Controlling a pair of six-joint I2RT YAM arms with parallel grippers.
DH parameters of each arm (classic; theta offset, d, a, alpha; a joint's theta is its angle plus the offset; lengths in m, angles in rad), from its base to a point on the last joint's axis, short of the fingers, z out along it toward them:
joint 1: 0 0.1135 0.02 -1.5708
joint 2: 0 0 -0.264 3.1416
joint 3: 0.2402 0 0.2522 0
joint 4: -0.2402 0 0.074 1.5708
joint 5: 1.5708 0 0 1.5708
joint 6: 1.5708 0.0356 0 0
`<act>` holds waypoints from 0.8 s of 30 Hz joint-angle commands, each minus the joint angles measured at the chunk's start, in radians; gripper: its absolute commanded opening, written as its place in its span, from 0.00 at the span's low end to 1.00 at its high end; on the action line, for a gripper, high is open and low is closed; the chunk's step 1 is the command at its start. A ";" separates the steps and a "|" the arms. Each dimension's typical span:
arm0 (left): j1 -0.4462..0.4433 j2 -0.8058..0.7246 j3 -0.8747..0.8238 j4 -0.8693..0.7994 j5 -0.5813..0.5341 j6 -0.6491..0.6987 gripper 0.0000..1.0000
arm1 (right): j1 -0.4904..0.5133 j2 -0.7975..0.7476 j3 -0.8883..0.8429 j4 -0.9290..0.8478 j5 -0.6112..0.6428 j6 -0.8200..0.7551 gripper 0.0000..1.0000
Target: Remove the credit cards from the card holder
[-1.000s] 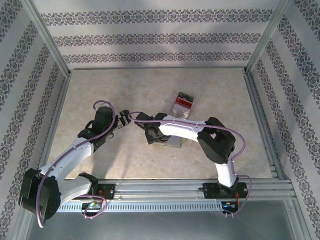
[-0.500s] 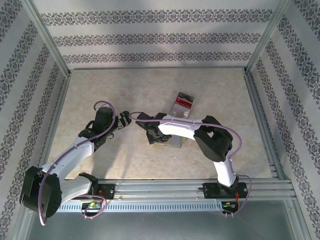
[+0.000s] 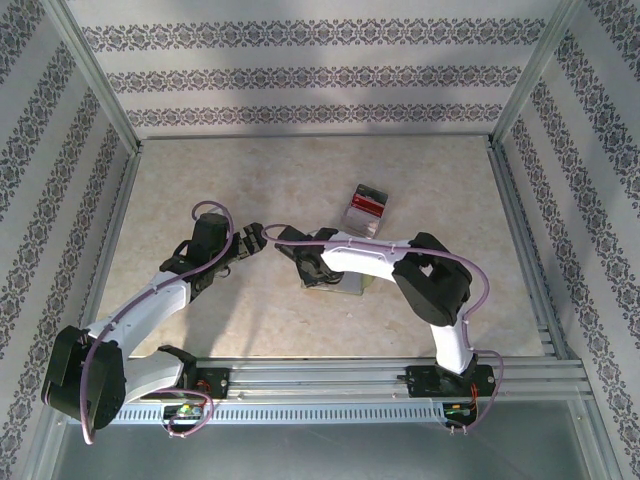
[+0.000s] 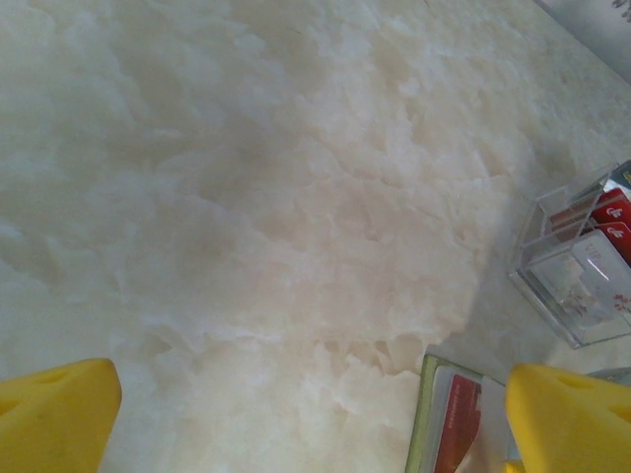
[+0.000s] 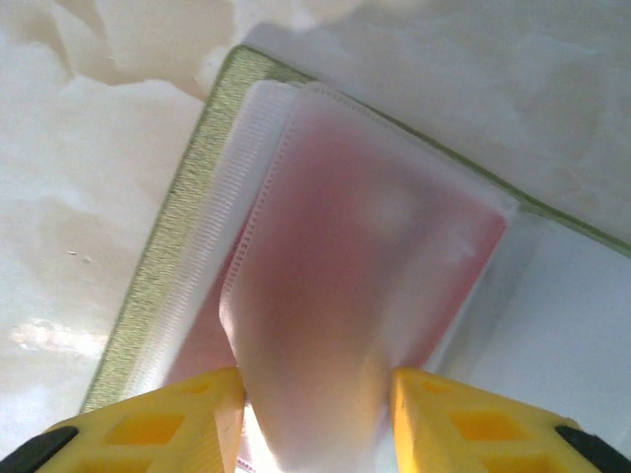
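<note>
Top external: my right claw (image 3: 305, 268) hangs low over the card holder (image 3: 338, 284), which lies open on the tabletop (image 3: 200, 180) near the middle. My left claw (image 3: 248, 240) sits just to the left of it. A clear box (image 3: 365, 208) with cards in it sits farther back.

Left wrist: my left claw is spread wide and holds nothing. A corner of the holder peeks in at the bottom right, close to one yellow finger. The box is off to the right.

Right wrist: the holder's green edge is on the left. A clear pocket (image 5: 256, 197) with a red card (image 5: 365, 246) inside runs down between my two yellow fingers (image 5: 168, 424). My right claw is partly narrow, and the pocket seems to touch both fingers (I cannot tell if the pinch is tight).

I think this is the step of getting hold of a card. Next I should squeeze on the card itself, not just the floppy pocket, then slide it out. My left claw may need to press the holder down so it does not lift too.
</note>
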 commanded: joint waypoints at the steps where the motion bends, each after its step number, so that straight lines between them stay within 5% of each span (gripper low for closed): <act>1: 0.015 -0.006 0.040 0.018 0.022 0.034 0.99 | -0.009 -0.049 -0.041 -0.044 0.070 0.022 0.44; 10: -0.018 -0.006 0.060 0.023 0.024 0.075 1.00 | -0.051 -0.146 -0.155 -0.035 0.108 0.046 0.43; 18: -0.184 0.089 0.139 -0.030 -0.088 0.166 0.99 | -0.092 -0.266 -0.282 -0.001 0.106 0.081 0.39; 24: -0.298 0.221 0.180 -0.009 -0.091 0.174 0.89 | -0.125 -0.346 -0.375 0.030 0.090 0.095 0.34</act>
